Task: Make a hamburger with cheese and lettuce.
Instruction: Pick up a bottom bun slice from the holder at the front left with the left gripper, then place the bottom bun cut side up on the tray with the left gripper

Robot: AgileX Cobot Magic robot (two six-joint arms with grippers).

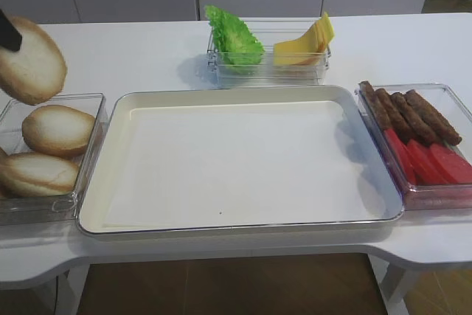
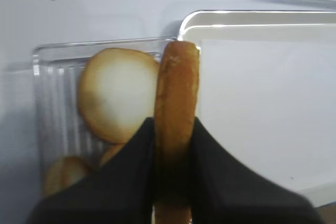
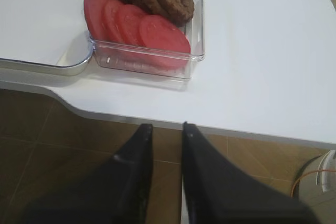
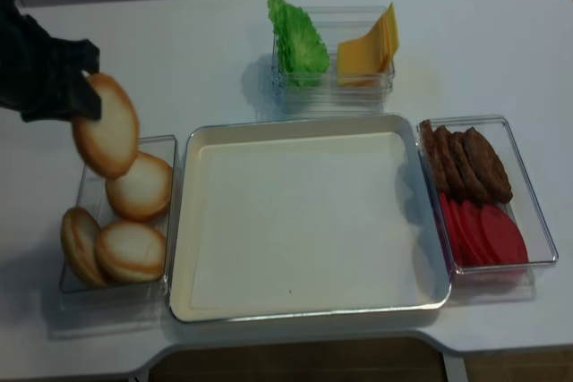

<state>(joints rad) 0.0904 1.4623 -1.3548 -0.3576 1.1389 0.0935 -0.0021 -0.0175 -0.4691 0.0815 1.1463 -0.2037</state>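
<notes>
My left gripper (image 2: 176,121) is shut on a bun half (image 2: 177,93), seen edge-on in the left wrist view. In the high views it holds this bun half (image 1: 29,60) (image 4: 106,124) in the air above the far end of the clear bun bin (image 1: 99,112). Three more bun halves (image 1: 57,129) lie in that bin. Green lettuce (image 1: 234,38) and yellow cheese slices (image 1: 302,46) stand in a clear box behind the white tray (image 1: 236,160), which holds nothing. My right gripper (image 3: 166,127) is empty, its jaws a narrow gap apart, off the table's front edge over the floor.
A clear bin at the right holds brown patties (image 1: 413,116) and red tomato slices (image 1: 428,160), which also show in the right wrist view (image 3: 142,30). The table's front edge curves inward below the tray. The right gripper is outside both high views.
</notes>
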